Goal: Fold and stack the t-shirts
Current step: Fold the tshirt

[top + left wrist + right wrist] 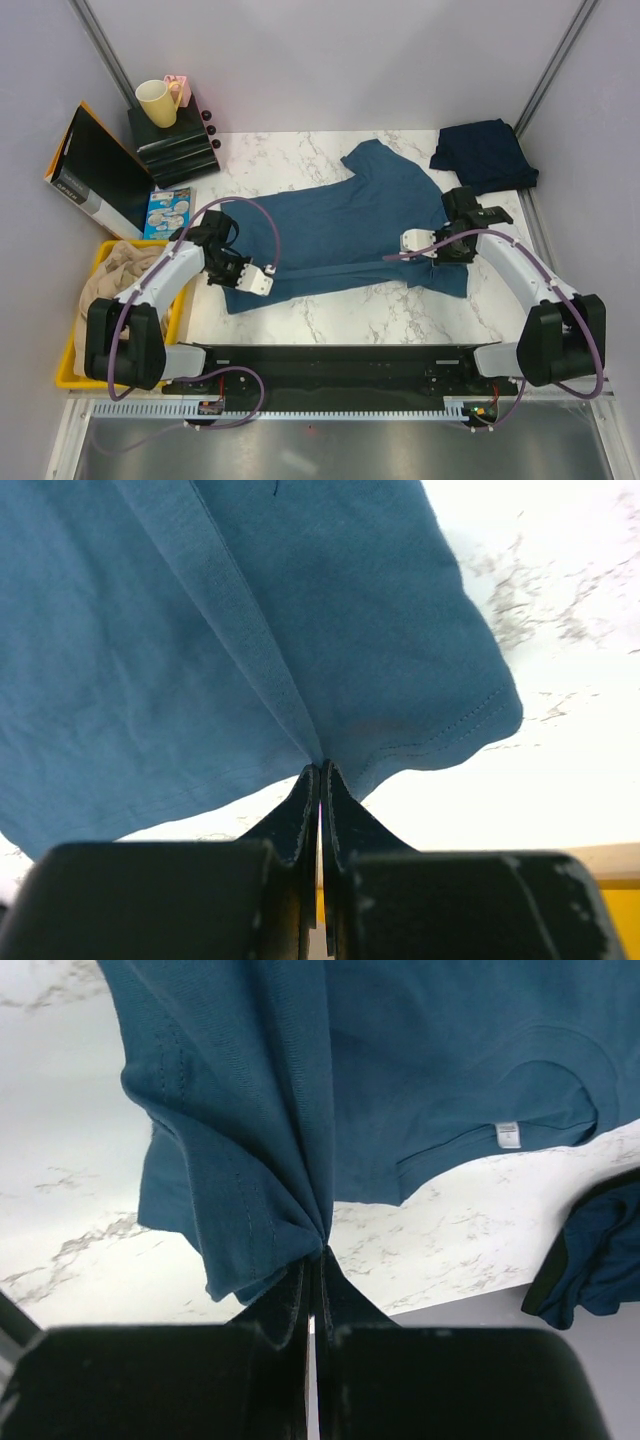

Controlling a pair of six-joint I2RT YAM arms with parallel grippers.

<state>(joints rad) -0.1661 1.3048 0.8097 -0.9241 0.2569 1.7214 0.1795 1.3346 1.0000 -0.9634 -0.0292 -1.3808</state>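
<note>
The steel-blue t-shirt [340, 225] lies spread across the middle of the marble table, its near edge lifted and folded. My left gripper [248, 277] is shut on its hem corner at the near left; the left wrist view shows the cloth [250, 630] pinched at the tips [320, 770]. My right gripper [432, 248] is shut on a bunched sleeve at the near right, and the right wrist view shows the cloth [300, 1090] gathered at the tips [318, 1252]. The navy t-shirt [485, 152] lies folded at the far right corner, also seen in the right wrist view [590, 1260].
A yellow bin [75, 345] holding tan cloth stands off the table's left edge. At the far left stand a black box [170, 140] with a yellow mug [157, 102], a leaning black box [95, 170] and a small packet [168, 212].
</note>
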